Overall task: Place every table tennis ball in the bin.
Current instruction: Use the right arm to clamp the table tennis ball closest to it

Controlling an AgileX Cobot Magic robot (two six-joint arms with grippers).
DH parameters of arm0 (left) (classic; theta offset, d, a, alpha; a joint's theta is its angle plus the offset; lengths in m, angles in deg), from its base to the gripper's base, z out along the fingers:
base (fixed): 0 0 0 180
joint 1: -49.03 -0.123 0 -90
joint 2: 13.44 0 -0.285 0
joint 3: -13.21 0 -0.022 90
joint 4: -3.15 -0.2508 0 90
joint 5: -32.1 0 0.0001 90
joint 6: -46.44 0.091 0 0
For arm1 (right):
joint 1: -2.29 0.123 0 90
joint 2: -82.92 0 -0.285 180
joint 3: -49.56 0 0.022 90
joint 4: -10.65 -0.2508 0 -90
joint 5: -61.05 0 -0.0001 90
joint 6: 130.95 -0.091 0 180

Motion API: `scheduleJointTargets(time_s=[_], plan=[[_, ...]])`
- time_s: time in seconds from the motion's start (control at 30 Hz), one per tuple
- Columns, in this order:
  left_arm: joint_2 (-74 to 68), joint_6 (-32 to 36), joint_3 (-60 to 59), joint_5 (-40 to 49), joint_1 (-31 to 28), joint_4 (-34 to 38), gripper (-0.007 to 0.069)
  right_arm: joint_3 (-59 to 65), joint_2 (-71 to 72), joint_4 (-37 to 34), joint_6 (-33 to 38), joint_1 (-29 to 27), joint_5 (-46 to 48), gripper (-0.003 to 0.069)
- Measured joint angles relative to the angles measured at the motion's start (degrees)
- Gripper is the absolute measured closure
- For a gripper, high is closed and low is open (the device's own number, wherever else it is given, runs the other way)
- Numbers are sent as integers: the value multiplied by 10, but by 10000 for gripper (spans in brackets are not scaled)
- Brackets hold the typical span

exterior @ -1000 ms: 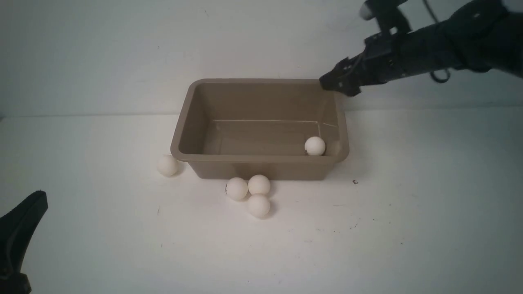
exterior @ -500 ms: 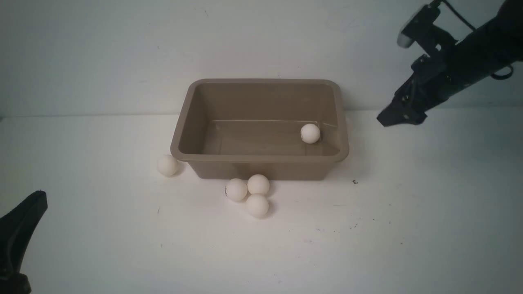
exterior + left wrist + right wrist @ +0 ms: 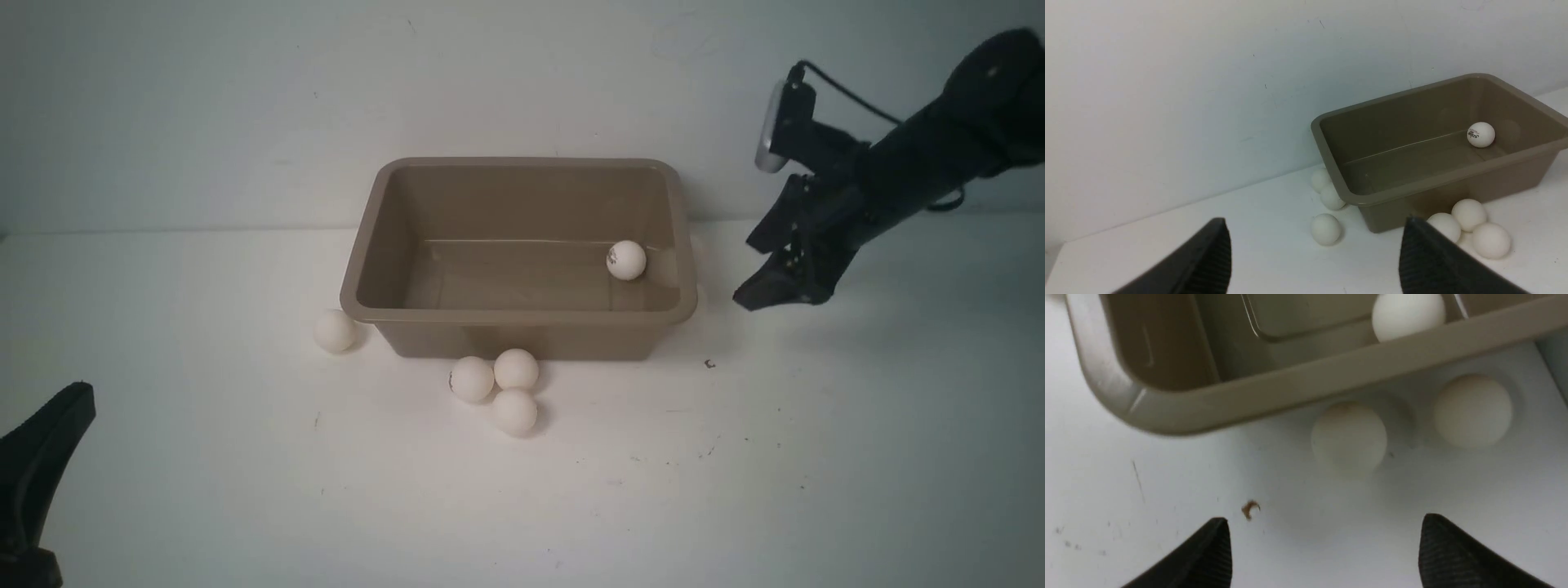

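The taupe bin (image 3: 522, 314) stands mid-table with one table tennis ball (image 3: 626, 260) inside near its right wall. In the front view three balls (image 3: 515, 412) cluster before its front wall and one ball (image 3: 335, 331) lies at its front left corner. My right gripper (image 3: 743, 273) hangs open and empty just right of the bin. The right wrist view shows my right gripper (image 3: 1325, 518) above bare table, with two balls (image 3: 1349, 437) against the bin's outer wall (image 3: 1298, 381). My left gripper (image 3: 49, 441) is open and empty at the near left. In the left wrist view my left gripper (image 3: 1314, 220) faces a ball (image 3: 1325, 228).
A pale wall rises right behind the bin. In the left wrist view two more balls (image 3: 1332, 197) lie against the bin's left wall (image 3: 1331, 163). A small brown speck (image 3: 709, 363) lies on the white table right of the bin.
My right gripper has moved from over the bin's far right corner out to the right and down beside the bin. The ball inside has rolled from the front wall toward the back.
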Motion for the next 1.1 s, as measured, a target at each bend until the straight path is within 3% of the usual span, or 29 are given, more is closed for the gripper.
scheduleJointTargets(time_s=[0.17,0.7,1.1], plan=[[0,8,0,0,0,0,125,0,-29,-70,76,0,-1,102],[0,10,0,0,0,0,125,0,-73,-139,149,0,-32,102],[0,10,0,0,0,1,125,0,-84,-171,160,0,-46,115]])
